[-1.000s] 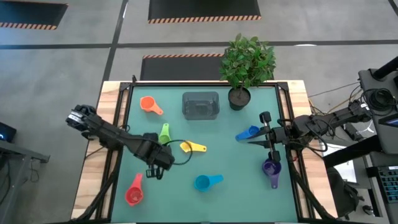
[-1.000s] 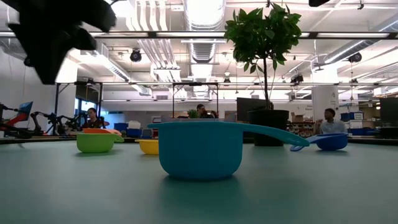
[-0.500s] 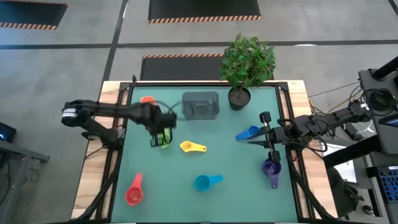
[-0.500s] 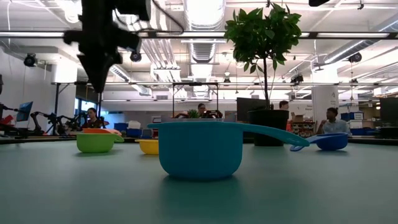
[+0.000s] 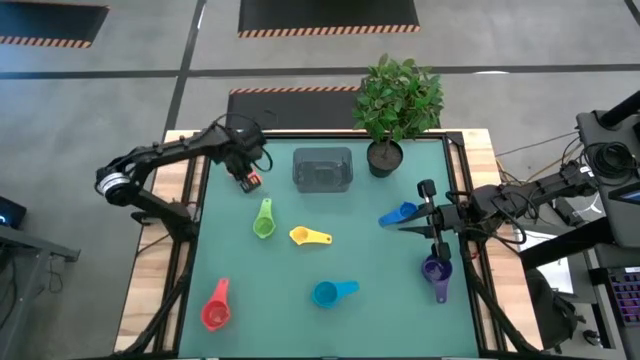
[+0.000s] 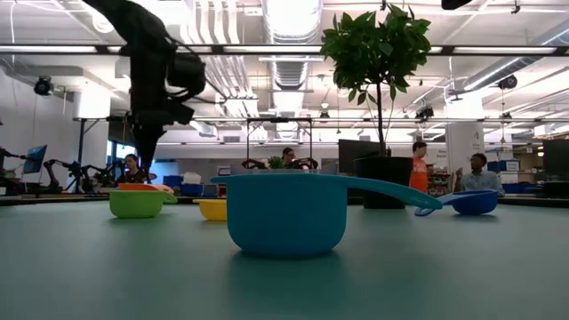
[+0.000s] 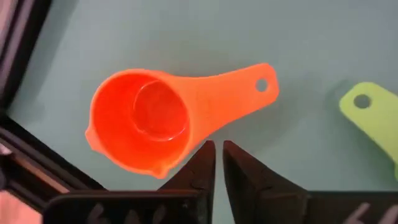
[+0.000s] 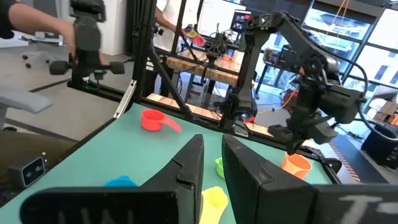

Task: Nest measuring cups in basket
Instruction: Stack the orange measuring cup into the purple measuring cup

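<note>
One view only, left wrist, reveals orange cup (image 7: 146, 119) up close.

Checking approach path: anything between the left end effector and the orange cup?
Nothing visible. The left end effector hangs directly above the orange cup, fingers nearly together, only bare mat around. The green cup lies off to the side.

From straight overhead we see the whole table (image 5: 300, 290); at tabletop level we look across it into the room. Our left wrist camera stares closely down on the orange cup (image 7: 149, 121), which the right wrist camera views distantly.
</note>
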